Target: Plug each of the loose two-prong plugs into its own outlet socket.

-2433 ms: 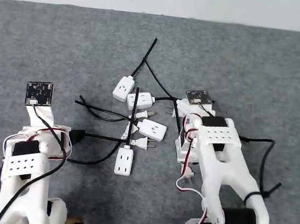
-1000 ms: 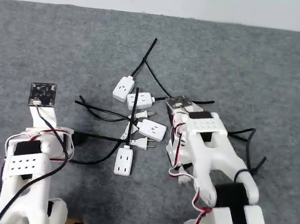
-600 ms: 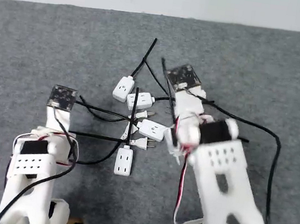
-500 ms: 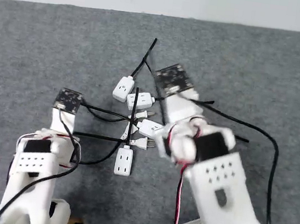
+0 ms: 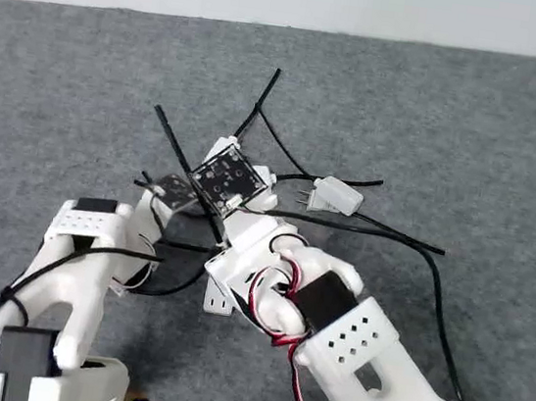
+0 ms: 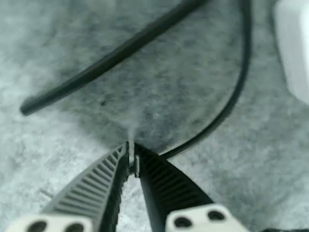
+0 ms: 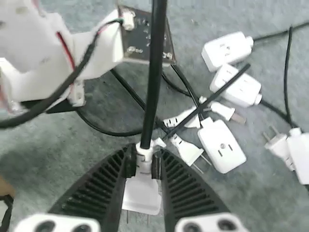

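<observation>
Over cords [image 5: 278,142], right tool [image 7: 143,153] around plug [image 7: 141,193]

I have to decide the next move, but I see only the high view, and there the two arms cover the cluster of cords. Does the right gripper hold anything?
Observer: Yes. In the right wrist view the right gripper is shut on a white connector, with its black cord running out past the fingertips. I cannot tell whether it is a plug or a socket.
Operator: And the left gripper?
Observer: The left gripper is shut. I see nothing between its tips, which are at the grey mat beside a thin black cord.
Operator: Is a free socket near?
Observer: Yes. A white socket lies just beyond the right fingertips, with a loose plug beside it, not inserted.
</observation>
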### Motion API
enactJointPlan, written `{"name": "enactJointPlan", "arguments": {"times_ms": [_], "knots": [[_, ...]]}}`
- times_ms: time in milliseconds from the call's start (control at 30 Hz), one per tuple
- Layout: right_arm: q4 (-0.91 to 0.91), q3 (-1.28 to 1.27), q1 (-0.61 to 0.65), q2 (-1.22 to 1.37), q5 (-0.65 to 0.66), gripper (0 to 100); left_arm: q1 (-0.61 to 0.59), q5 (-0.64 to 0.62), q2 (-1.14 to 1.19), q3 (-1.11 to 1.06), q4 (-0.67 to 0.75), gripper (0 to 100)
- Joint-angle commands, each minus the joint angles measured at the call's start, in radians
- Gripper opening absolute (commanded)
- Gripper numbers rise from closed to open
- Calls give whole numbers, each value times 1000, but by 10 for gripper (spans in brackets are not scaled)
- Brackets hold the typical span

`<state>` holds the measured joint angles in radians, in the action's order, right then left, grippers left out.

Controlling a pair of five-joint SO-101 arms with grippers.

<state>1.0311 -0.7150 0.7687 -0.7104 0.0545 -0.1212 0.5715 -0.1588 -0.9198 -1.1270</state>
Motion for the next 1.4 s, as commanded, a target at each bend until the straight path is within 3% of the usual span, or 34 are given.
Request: {"name": "enactJointPlan", "arguments": {"times_ms": [0,300,567,833,1033,1167,1367], "knots": [[-82,-32,16,-18,-44,8,58,43,-103,-58,12,12],[-183,-87,51,79,-101,8,72,72,-390,-236,63,13],[-236,-87,59,116,-124,8,100,95,-404,-259,58,13],[-237,-72,-56,125,-213,8,100,94,-405,-260,61,13],[-234,-78,-53,114,-235,8,94,87,-405,-252,61,13],[-209,-78,-48,82,-233,8,94,17,-396,-239,84,14],[-194,-81,18,53,-233,8,100,17,-396,-240,83,15]]}}
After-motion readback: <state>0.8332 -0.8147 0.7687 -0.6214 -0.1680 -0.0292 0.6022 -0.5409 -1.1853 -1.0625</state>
